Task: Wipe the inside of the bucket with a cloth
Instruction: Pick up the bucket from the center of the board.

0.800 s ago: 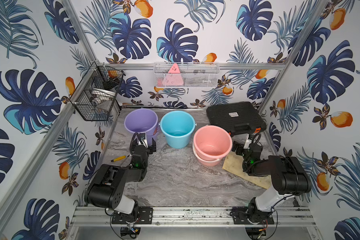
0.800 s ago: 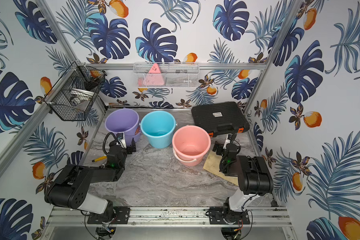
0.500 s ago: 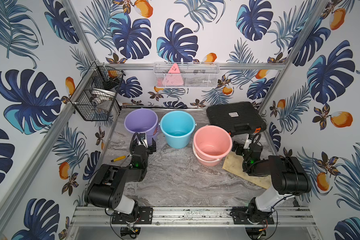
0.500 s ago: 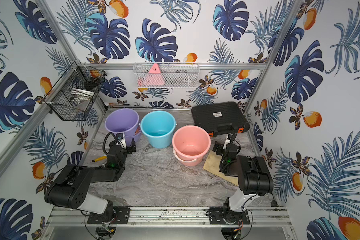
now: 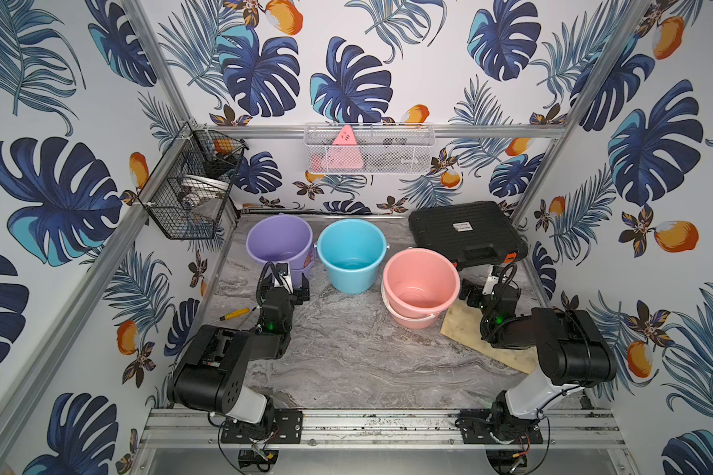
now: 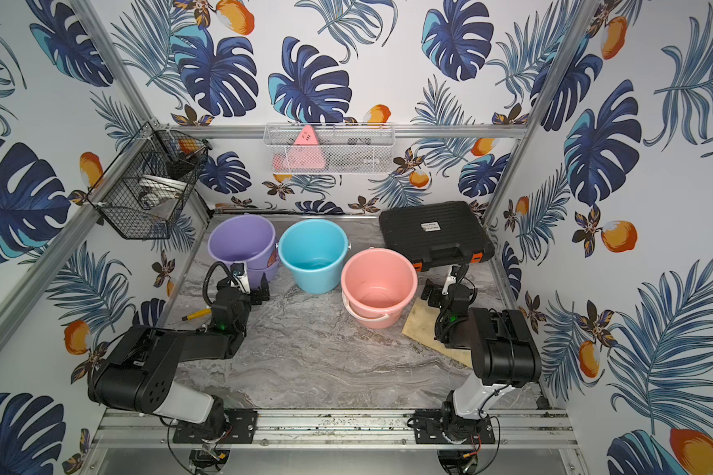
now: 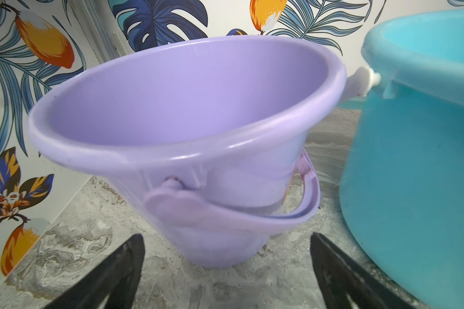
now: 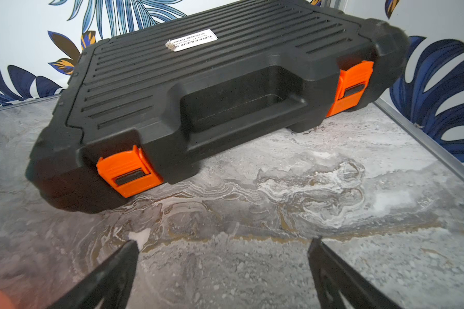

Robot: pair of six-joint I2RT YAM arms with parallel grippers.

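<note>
Tan cloth (image 5: 458,329) lies flat beside pink bucket (image 5: 418,275).

Hidden cloth, cropped bucket, blurred label.
In both top views the right arm (image 5: 509,334) covers much of the cloth (image 5: 461,330), at 4 o'clock from the pink bucket (image 5: 421,263); a picture edge cuts the blue bucket (image 7: 413,166); the label (image 8: 191,40) on the black case (image 8: 150,88) is unreadable.

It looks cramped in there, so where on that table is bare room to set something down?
Biggest bare patch: mid-front of the table, between left arm and right arm, from pink bucket to front rail. Crowded: purple bucket, blue bucket and black case along the back; the cloth on the right.
</note>
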